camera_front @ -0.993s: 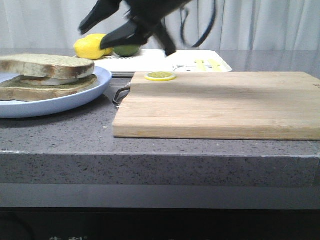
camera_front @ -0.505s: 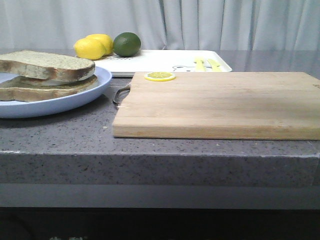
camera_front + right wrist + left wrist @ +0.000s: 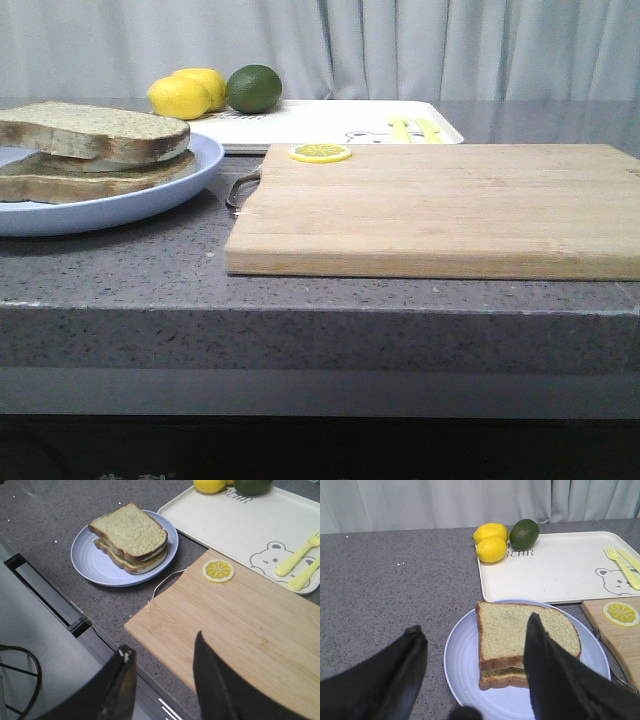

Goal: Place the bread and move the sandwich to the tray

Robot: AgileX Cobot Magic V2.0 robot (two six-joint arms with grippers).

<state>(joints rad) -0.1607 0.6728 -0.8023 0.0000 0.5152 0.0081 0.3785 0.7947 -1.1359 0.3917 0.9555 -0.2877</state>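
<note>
Front view: sandwich, brown-crusted, egg-filled, sits on blue plate at nine o'clock; left gripper and right gripper both gape empty.

Sandwich: on blue plate, left.
Tray: behind cutting board; lemons, lime at its left end.
Lemon slice: on board's far corner.

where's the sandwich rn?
The sandwich sits on the pale blue plate at the far left of the front view, left of the wooden cutting board and in front of the white tray; neither gripper touches it.
</note>
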